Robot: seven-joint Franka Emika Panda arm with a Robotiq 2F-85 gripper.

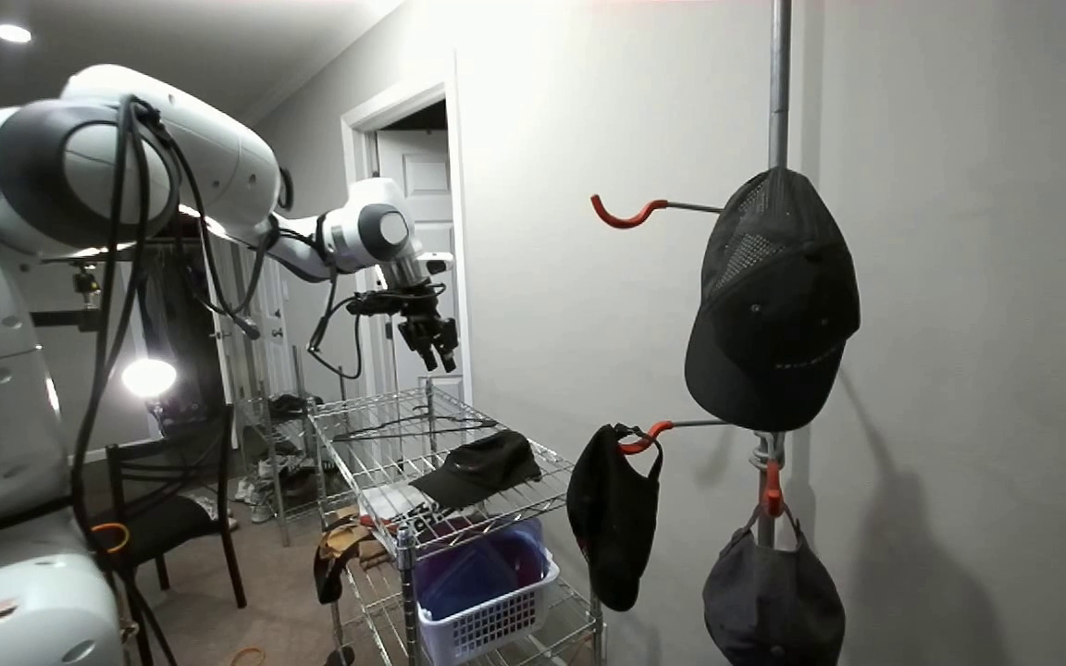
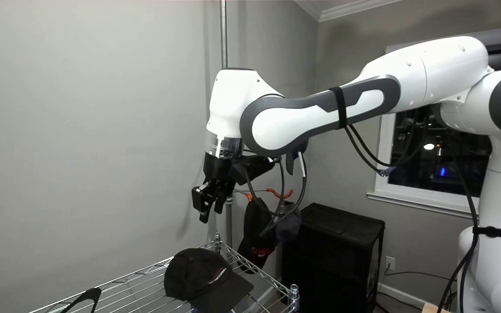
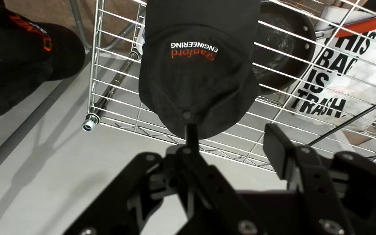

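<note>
Nearest the camera in the wrist view, the black fingers (image 3: pixel 277 151) of the gripper (image 3: pixel 231 138) stand parted, with nothing grasped between them. Past their tips, the black cap (image 3: pixel 196 78) lies crown up on the wire shelf (image 3: pixel 92 118), its Stanford Engineering lettering upside down here and its brim pointing away. One finger overlaps the back of the crown along this line of sight. To the right, seen through the wires, are a dark frying pan (image 3: pixel 281 49) and a white bag (image 3: pixel 341 78) printed THIS BAG IS TRASH. Beside the shelf, at the left, is a red-lettered cap (image 3: pixel 15 71).

In an exterior view, the robot arm (image 1: pixel 209 143) is closest, filling the left side, with the gripper tilted down, higher than the wire shelf and well apart from the black cap. The red-lettered cap hangs by its strap from a red-tipped hook (image 1: pixel 660 429) on a grey pole (image 1: pixel 780 83); a mesh-backed cap (image 1: pixel 778 324) hangs higher and a grey cap (image 1: pixel 774 587) lower. A pale basket (image 1: pixel 487 629) sits on the tier below, and a dark chair (image 1: pixel 163 532) stands farther left.

In an exterior view, the robot arm crosses the front from the right, its wrist bent downward and the fingers spread above the level of the black cap, not touching it. The cap rests near the shelf's corner, brim toward the lower right. Farther back stands a black storage box (image 2: pixel 333 256), with a window (image 2: pixel 442 174) to its right
</note>
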